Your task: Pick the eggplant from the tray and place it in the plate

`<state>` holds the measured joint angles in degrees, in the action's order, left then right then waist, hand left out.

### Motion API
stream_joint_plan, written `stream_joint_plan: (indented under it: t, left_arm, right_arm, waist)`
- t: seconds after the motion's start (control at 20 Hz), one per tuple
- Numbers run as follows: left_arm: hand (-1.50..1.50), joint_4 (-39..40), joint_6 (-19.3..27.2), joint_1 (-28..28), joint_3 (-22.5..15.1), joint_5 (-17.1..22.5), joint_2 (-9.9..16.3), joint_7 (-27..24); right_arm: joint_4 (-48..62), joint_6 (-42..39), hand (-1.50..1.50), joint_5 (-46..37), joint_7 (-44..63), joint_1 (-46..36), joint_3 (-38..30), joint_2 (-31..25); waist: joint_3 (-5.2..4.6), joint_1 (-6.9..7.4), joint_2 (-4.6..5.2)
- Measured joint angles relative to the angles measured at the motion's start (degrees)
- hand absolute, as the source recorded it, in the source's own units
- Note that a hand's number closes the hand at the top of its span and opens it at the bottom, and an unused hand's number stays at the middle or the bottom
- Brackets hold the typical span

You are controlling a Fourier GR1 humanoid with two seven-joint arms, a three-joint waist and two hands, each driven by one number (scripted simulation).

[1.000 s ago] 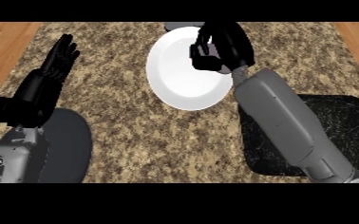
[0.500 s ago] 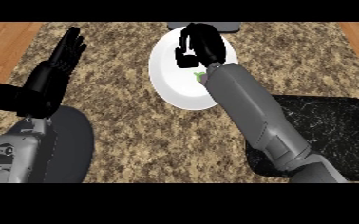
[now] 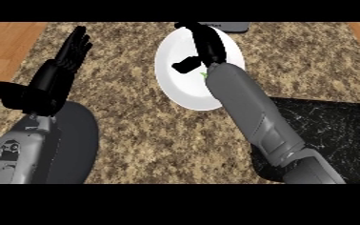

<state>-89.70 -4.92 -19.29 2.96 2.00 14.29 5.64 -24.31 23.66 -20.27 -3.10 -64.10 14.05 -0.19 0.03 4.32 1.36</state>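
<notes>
Nearest the viewer, two grey forearms entered from the lower edge over a speckled brown stone tabletop (image 3: 134, 124). At lower right lay one black tray (image 3: 327, 124), partly covered by the right forearm. The left robot hand (image 3: 67, 64) rested at the left side, fingers straight and pointing up and away, gripping nothing. Farther off, near the middle, sat one white plate (image 3: 179, 83), just beyond the tray's far-left corner. The right robot hand (image 3: 204, 47) hovered over the plate, its fingers stretched toward the plate's far rim and its thumb sticking out to the left, apparently relaxed and open. Just beneath the wrist a small green sliver showed against the plate, possibly the stem end of the eggplant (image 3: 205, 75); the rest of it was hidden by the hand and forearm, so its long axis and pointing direction could not be told. At the far edge, one dark grey object (image 3: 228, 26) peeked in behind the plate.
</notes>
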Motion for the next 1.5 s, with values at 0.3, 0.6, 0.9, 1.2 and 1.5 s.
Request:
stream_joint_plan:
  t: [0.3,0.6,0.9,1.2,1.5]
  left_arm:
    - [0.00,-0.42,0.42,-0.41,-0.04,-0.44,-0.24,0.63]
    - [0.00,-1.01,0.17,1.64,1.30,-0.08,0.32,0.46]
    - [0.00,-2.49,0.32,2.04,2.21,-0.03,0.74,1.99]
    - [0.00,-3.89,-0.07,3.48,2.73,0.08,0.76,2.52]
    - [0.00,-2.85,-0.03,3.22,2.97,-0.42,0.17,1.60]
  right_arm:
    - [-0.51,2.97,-1.50,8.48,-7.41,-0.59,-4.96,0.15]
    - [-0.83,-0.33,-1.50,14.86,-13.68,-0.28,-12.11,-1.42]
    - [-1.28,-5.52,-1.50,19.17,-18.61,3.32,-17.35,-5.81]
    - [-2.71,-13.82,-1.50,21.32,-23.38,8.14,-20.05,-12.77]
    - [-1.28,-21.41,-1.50,21.72,-27.76,11.47,-21.75,-19.60]
  waist:
    - [0.03,-0.23,-0.15]
    - [0.00,-2.11,-0.69]
    - [0.00,-3.17,-1.01]
    - [-0.01,-3.69,-1.18]
    - [0.00,-3.72,-1.11]
